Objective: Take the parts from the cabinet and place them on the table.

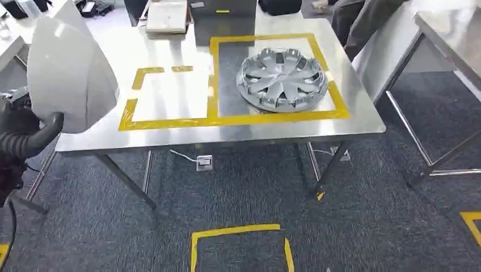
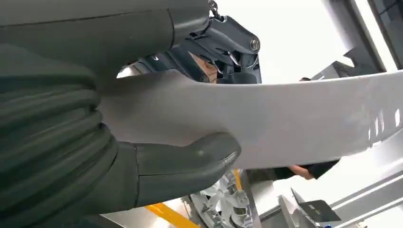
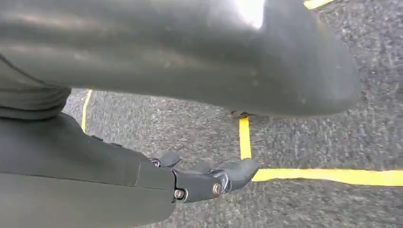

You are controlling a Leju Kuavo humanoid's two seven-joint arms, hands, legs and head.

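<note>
Dark grey carpet (image 1: 244, 187) marked with yellow tape squares (image 1: 238, 241) spread beneath a stainless steel table (image 1: 170, 48) that filled the upper middle of the head view; a second steel table (image 1: 448, 34) stood well apart at the right edge, and a person in dark clothing (image 1: 363, 17) stood behind the far corner between them; yellow tape outlines (image 1: 224, 119) framed two bays on the tabletop, the right one holding a silver wheel cover (image 1: 282, 78) lying flat, the left one bare; an open dark laptop and a flat white package (image 1: 166, 16) sat along the far edge; a white socket with its cable (image 1: 203, 162) lay on the carpet under the table

From the head view a large pale grey panel (image 1: 68, 73) stood upright at the left, off the table's near left corner and covering part of it, with the black ribbed sleeve of the left arm (image 1: 28, 139) below; only the thumb of the grip was visible there; the left wrist view supplied the rest: the left hand (image 2: 190, 118) clasped the panel (image 2: 285, 118), thumb pressed on one face and dark fingers on the other, with the wheel cover (image 2: 223, 204) glimpsed beyond; the right wrist view looked down at carpet and tape, where the right hand (image 3: 204, 178) hung with fingers loosely apart, grasping nothing
</note>
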